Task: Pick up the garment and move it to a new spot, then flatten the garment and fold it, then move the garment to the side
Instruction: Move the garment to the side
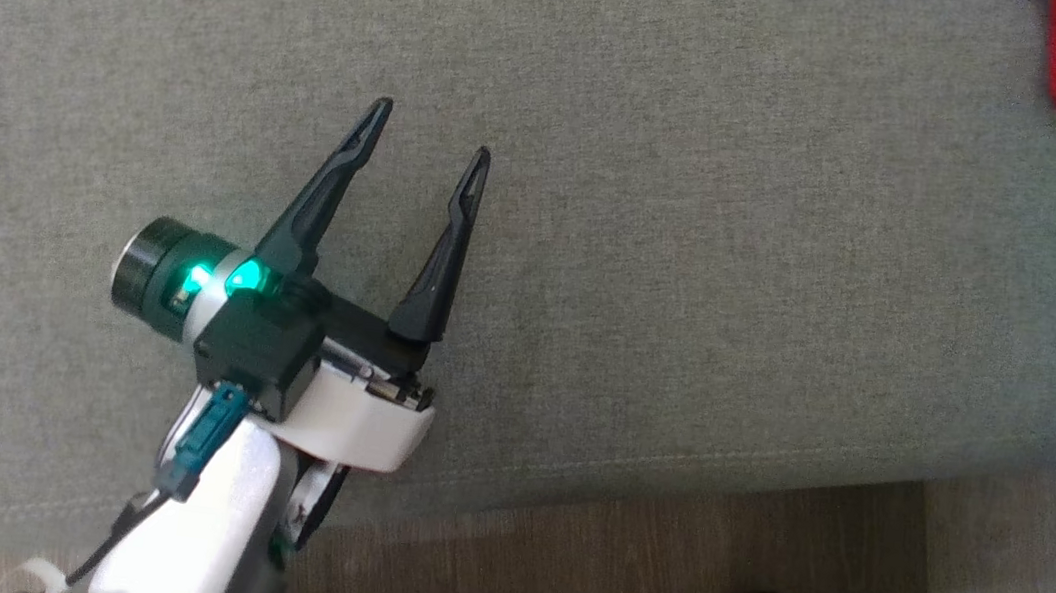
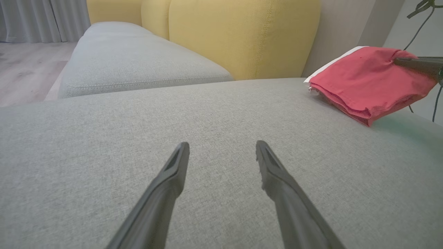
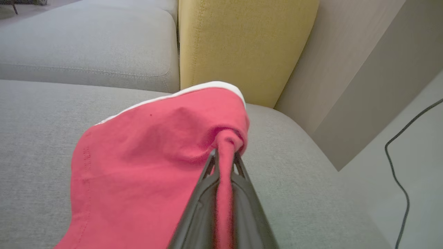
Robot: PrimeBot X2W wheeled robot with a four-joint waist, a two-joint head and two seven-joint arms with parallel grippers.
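Where the left wrist view begins, at its bottom edge, we see the left gripper (image 2: pixel 222 143) released. Its two dark fingers are spread wide above the grey sofa seat (image 2: pixel 104 166), with nothing between them. In the head view we find this gripper at centre left, over the seat, and a strip of wooden floor (image 1: pixel 659 544) along the bottom edge. Farther off, at the upper right of the left wrist view, the red garment (image 2: pixel 363 86) lies folded in layers, a white edge showing at its back. At lower centre of the right wrist view we see the right gripper (image 3: pixel 225 154) clenched on a bunched fold of that garment, the cloth drawn into a peak there. Behind the garment stand a yellow back cushion (image 3: pixel 238 45) and a pale wall (image 3: pixel 346 86). A dark cable (image 3: pixel 398 166) runs down the right edge.
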